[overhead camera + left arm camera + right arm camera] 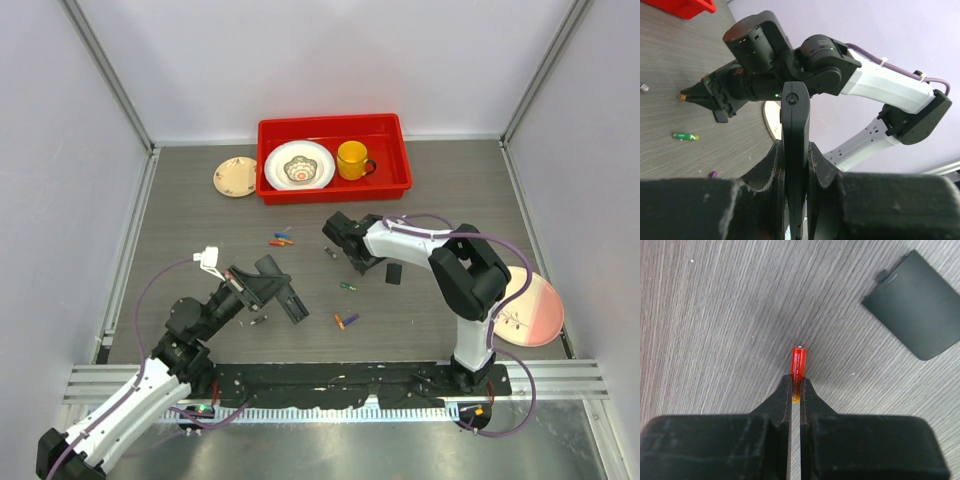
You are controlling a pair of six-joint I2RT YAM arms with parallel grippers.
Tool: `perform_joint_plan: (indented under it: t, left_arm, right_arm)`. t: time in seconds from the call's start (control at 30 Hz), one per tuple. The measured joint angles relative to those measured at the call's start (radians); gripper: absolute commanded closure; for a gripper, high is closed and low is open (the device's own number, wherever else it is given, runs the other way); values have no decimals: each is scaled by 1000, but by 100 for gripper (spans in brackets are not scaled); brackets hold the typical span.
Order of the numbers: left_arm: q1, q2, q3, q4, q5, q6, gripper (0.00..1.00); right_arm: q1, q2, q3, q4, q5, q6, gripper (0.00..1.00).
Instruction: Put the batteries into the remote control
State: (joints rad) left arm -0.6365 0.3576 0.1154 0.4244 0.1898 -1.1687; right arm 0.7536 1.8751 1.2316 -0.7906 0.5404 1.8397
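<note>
One remote control (795, 115) sits clamped between the left gripper's (795, 150) fingers, well in front of the red tray (335, 193). The right gripper (795, 386) pinches one red battery (799, 365), its label unreadable. Roughly seven loose batteries (347, 286) dot the open table (200, 230) between.

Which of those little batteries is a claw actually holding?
The red battery, pinched in the right claw; the others, like the green battery, lie loose on the table.
</note>
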Motion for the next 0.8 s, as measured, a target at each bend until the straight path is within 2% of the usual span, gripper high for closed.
perform_joint_plan:
  t: [0.1, 0.13, 0.2, 0.23, 0.33, 0.6, 0.63, 0.7, 0.8]
  left_arm:
    - [0, -20, -12, -44, -13, 0, 100]
    - [0, -21, -14, -51, -14, 0, 100]
    - [0, -22, -17, -71, -15, 0, 100]
    - [0, -22, -17, -78, -16, 0, 100]
    - [0, -21, -17, -92, -22, -1, 100]
    - [0, 10, -17, -94, -23, -2, 100]
    - [0, 13, -17, -94, -23, -2, 100]
    - [0, 19, -17, -94, -23, -2, 100]
    - [0, 37, -17, -93, -23, -1, 100]
  right_arm:
    - [10, 19, 23, -14, 2, 14, 84]
    - [11, 20, 25, -18, 2, 15, 74]
    - [10, 22, 27, -23, 5, 14, 67]
    - [10, 22, 27, -26, 5, 7, 59]
    - [10, 24, 27, -26, 5, -14, 50]
    - [9, 15, 27, -9, 15, -149, 44]
    - [10, 3, 26, -1, 23, -195, 38]
    - [10, -37, 17, 31, 39, -297, 36]
    - [8, -161, -39, 142, 24, -606, 36]
